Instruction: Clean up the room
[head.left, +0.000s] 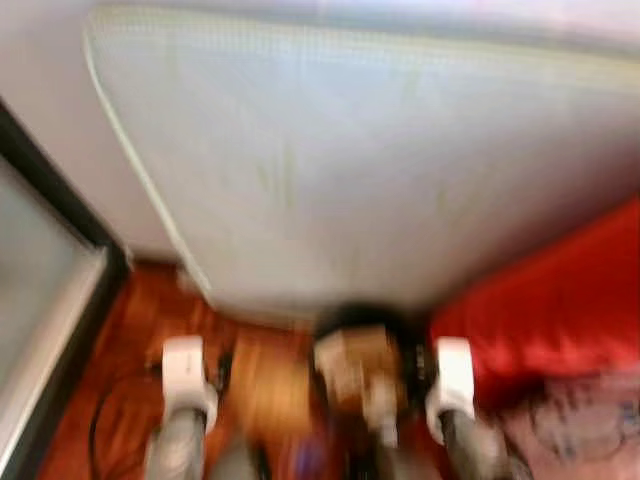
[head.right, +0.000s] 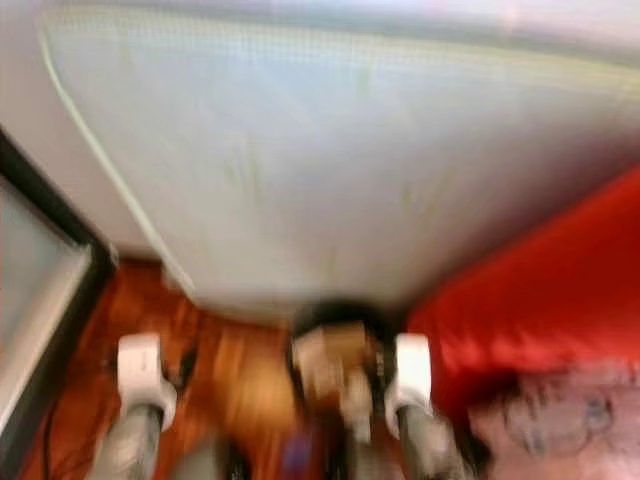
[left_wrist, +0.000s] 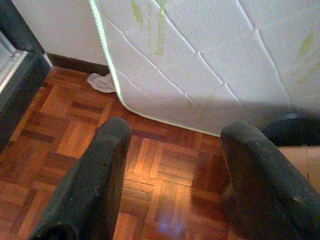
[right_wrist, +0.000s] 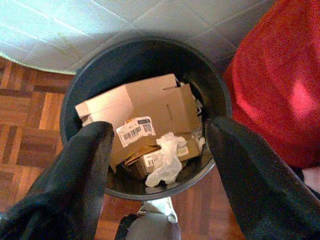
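Right claw (right_wrist: 157, 165) is hanging wide open over the bin (right_wrist: 80, 85), its two black fingers (right_wrist: 75, 185) spread to either side of the rim and holding nothing. Inside the bin, cardboard boxes (right_wrist: 150, 107) are lying tilted on one another, one with a white barcode label (right_wrist: 135, 131), and a crumpled white wad (right_wrist: 165, 157) is resting on top of them at the near side. Red fabric (right_wrist: 280, 75) is lying just to the right of the bin, touching or nearly touching its wall. A white quilted mattress (right_wrist: 100, 25) with a green edge is leaning up behind the bin on its far side.

Left claw (left_wrist: 172, 185) is also standing open and empty, over bare parquet floor (left_wrist: 65, 125) to the left of the bin. Beyond it, a small crumpled white scrap (left_wrist: 101, 83) is lying on the floor at the mattress's left corner, close to the baseboard. A dark frame (left_wrist: 22, 75) is running along the left edge of the floor. The head views are blurred; a black cable (head.left: 105, 420) is showing on the floor at the near left.
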